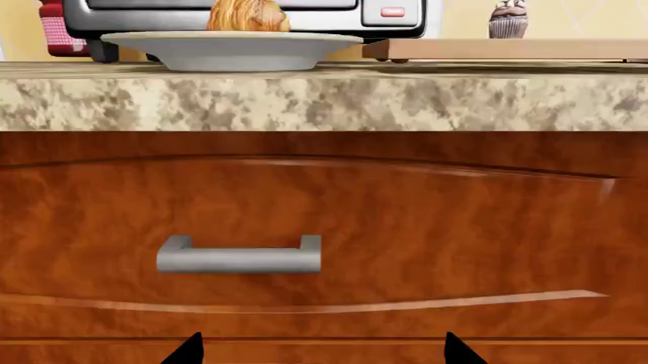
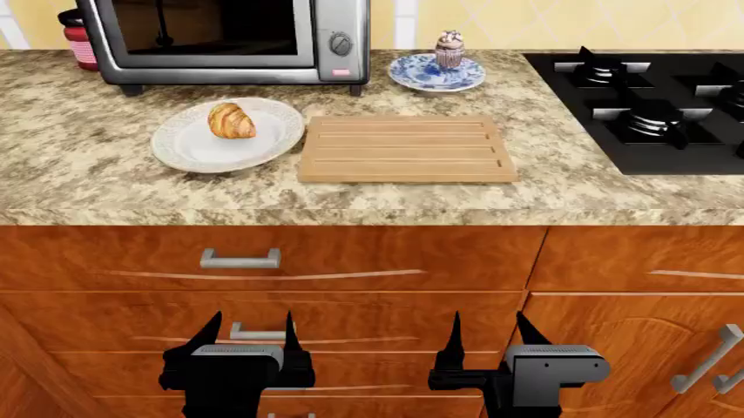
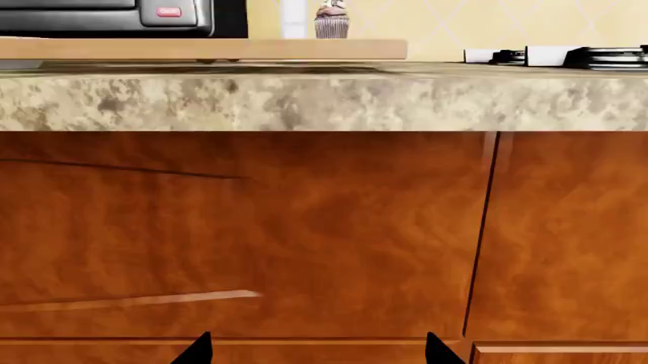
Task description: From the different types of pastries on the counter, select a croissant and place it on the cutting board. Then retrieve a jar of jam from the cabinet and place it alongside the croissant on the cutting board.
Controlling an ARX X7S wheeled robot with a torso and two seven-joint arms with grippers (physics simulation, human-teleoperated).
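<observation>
Golden-brown croissant (image 2: 232,120) sits on a white plate (image 2: 198,150) on the table (image 2: 93,187), just left of the cutting board (image 2: 406,149). Left end effector (image 2: 247,335) and right end effector (image 2: 486,333) hang low before the drawers, fingers apart; rising carelessly could strike the table's edge

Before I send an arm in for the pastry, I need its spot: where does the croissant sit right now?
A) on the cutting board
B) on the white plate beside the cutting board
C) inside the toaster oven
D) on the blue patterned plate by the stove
B: the croissant lies on the white plate, beside the bare cutting board; the blue patterned plate holds the cupcake instead.
</observation>
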